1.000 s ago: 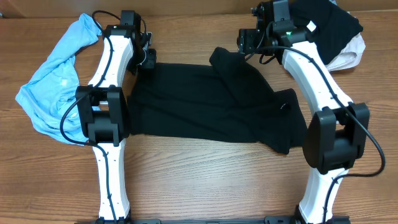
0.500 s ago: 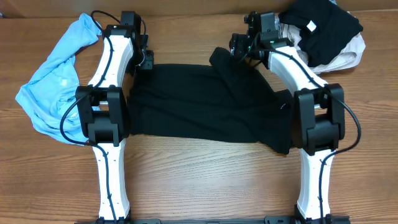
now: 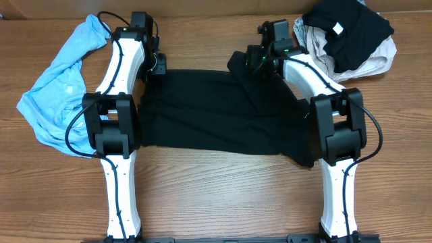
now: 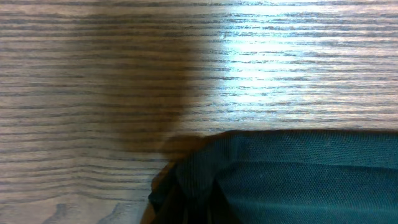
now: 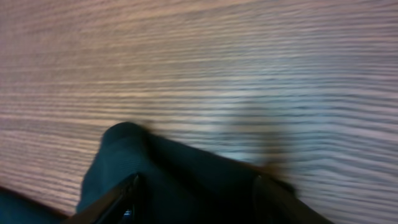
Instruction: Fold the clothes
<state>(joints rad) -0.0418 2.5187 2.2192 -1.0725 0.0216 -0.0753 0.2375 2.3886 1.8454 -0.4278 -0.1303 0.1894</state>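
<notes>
A black T-shirt (image 3: 216, 111) lies spread and somewhat rumpled across the middle of a wooden bench (image 3: 216, 196). The left fingers (image 3: 160, 67) are pressed together at the shirt's far left corner and seem to be pinching it, though the wrist view shows only bunched cloth. The right fingers (image 5: 277, 199) are spread on either side of a raised fold at the shirt's far right corner. If they close on only the top layer, or too near the edge, that corner could slip free and the fold would come out crooked. A blue garment (image 3: 57, 88) lies to the left. A pile of clothes (image 3: 351, 34) sits near the right fingers and might snag.
</notes>
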